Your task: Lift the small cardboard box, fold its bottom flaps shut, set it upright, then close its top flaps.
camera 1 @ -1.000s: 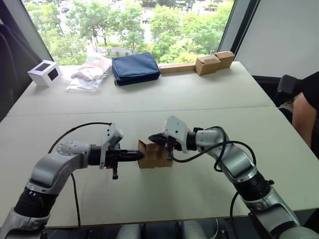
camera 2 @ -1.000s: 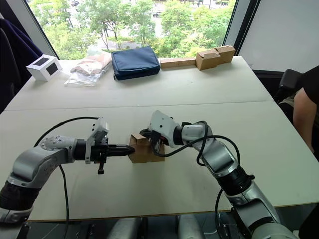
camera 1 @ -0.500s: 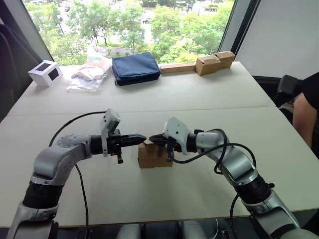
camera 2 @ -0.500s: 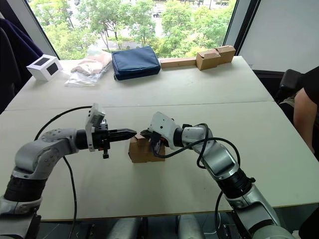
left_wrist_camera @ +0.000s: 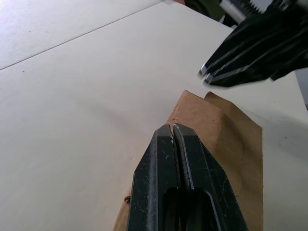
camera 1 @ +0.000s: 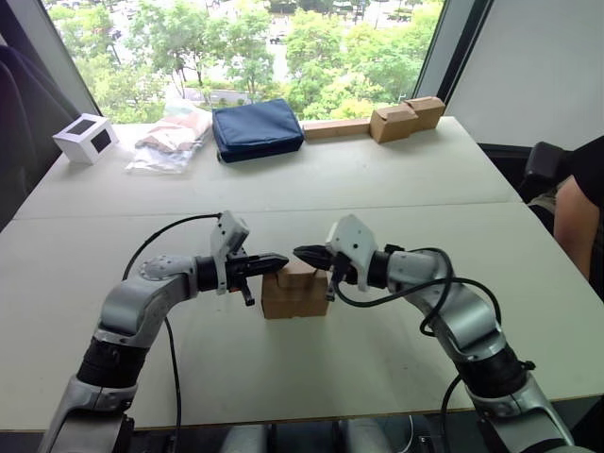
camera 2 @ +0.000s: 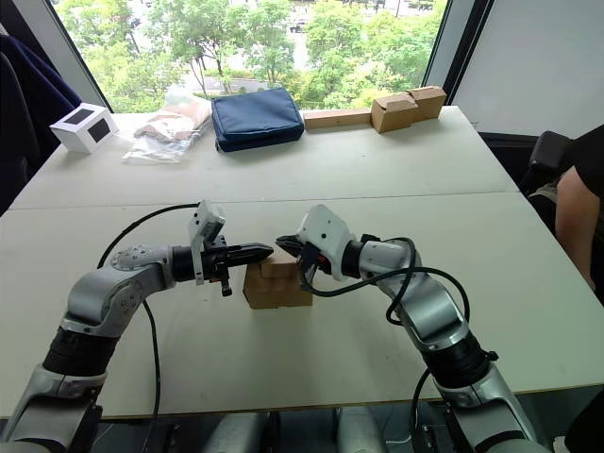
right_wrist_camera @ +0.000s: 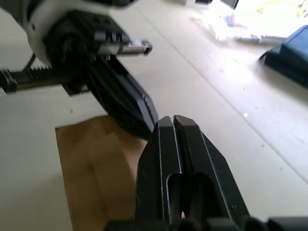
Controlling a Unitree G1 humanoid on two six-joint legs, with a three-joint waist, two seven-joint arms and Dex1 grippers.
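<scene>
The small cardboard box (camera 1: 294,294) stands on the white table (camera 1: 377,359), near its front middle. One of its top flaps (camera 1: 296,274) lies folded over, slightly raised. My left gripper (camera 1: 283,258) is shut and empty, its tip just above the box's top left edge. My right gripper (camera 1: 300,253) is also shut and empty, pointing at the left one from the right, tips a short gap apart over the box. The left wrist view looks along the shut left gripper (left_wrist_camera: 172,128) onto the brown top (left_wrist_camera: 231,144). The bottom flaps are hidden under the box.
Along the far edge lie a white cube box (camera 1: 85,138), a plastic bag (camera 1: 172,137), a blue pouch (camera 1: 256,129) and tan boxes joined to a strip (camera 1: 406,117). A person (camera 1: 578,203) sits at the right edge.
My left gripper rose from the box's left side to above its top. My right gripper lifted off the box top and drew slightly right. The box stayed put.
</scene>
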